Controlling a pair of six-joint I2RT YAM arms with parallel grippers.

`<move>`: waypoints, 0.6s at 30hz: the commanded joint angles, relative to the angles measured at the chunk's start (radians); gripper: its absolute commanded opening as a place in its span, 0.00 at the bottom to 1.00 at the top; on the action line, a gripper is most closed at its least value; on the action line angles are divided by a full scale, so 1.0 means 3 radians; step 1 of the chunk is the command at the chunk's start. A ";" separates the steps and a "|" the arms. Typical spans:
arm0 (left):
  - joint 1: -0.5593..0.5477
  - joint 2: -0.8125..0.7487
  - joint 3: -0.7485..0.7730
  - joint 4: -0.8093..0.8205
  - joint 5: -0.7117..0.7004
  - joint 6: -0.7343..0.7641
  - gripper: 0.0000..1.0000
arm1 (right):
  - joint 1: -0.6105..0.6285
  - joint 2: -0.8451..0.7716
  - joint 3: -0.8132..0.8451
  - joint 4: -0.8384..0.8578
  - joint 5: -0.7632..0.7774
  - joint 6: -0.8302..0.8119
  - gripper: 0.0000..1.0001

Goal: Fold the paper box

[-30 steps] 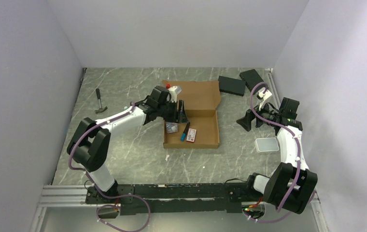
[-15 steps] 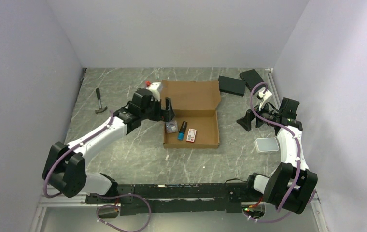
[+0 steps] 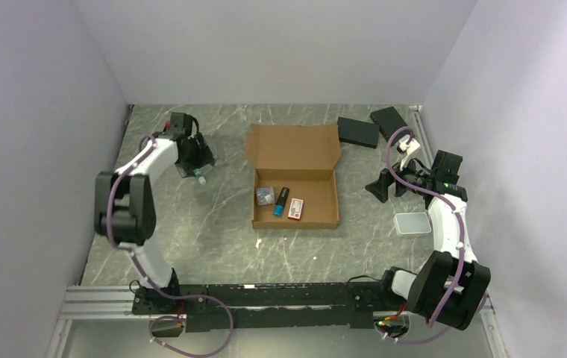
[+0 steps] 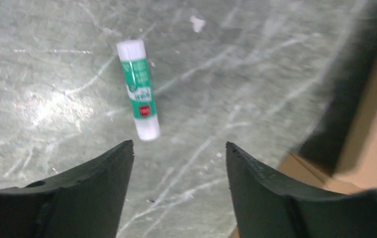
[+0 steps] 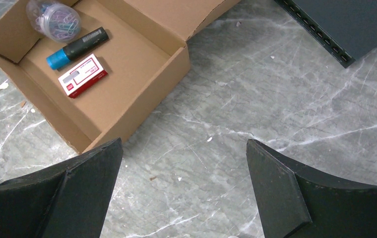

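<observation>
The plain brown corrugated cardboard mailer box (image 3: 312, 195) sits at the middle of the grey-green marbled table (image 3: 213, 224), between the two arms, with its lid flap open toward the far wall.

Left gripper (image 4: 179, 148): the fingers are spread apart and hold nothing. A white glue stick with a green label (image 4: 141, 97) lies flat on the table just ahead of the fingertips and touches neither finger. This gripper is at the far-left part of the table, well apart from the box. Only an edge of the cardboard shows at the right of the left wrist view.

Right gripper (image 5: 184, 144): the fingers are spread wide and hold nothing. It is positioned to the right of the box without touching it.

Box contents: a clear container of coloured paper clips (image 5: 53, 20), a black marker with a blue end (image 5: 76, 47) and a small red-and-white carton (image 5: 83, 75) lie side by side on the box floor.

Two flat black rectangular slabs (image 3: 358, 131) lie beyond the box at the far right. A small grey tray (image 3: 412, 223) lies near the right arm.
</observation>
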 commanded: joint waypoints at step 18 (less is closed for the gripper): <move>0.0037 0.1109 0.0837 -0.0843 -0.0365 -0.0063 0.57 | 0.0018 -0.0039 0.0058 0.0005 -0.0136 -0.0096 1.00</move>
